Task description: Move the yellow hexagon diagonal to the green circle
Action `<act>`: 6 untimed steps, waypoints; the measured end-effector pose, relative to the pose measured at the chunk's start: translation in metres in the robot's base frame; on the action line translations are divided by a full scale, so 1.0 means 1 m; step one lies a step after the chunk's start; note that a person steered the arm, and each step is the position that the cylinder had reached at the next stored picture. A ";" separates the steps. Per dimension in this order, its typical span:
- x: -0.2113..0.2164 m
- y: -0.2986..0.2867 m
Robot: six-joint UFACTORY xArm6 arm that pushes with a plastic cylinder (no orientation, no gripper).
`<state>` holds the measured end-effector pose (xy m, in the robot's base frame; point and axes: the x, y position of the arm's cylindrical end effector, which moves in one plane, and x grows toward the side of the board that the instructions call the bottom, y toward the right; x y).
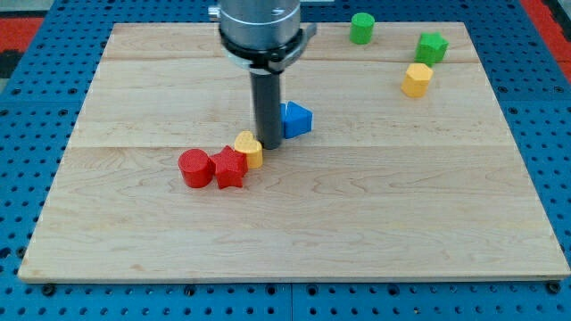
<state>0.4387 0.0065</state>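
My tip (pixel 270 142), the lower end of a plain dark rod with no claw to spread or pinch, stood on the pale wooden board (pixel 357 223) between a yellow heart-shaped block (pixel 250 148) and a blue block (pixel 296 119). The yellow hexagon block (pixel 416 79) sat well apart at the view's upper right, just below a green star-like block (pixel 432 47), with the green circle block (pixel 361 28) nearby. A red cylinder (pixel 194 168) and another red block (pixel 230 167) lay beside the heart.
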 end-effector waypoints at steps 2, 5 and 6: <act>-0.072 0.214; -0.104 0.053; -0.101 0.147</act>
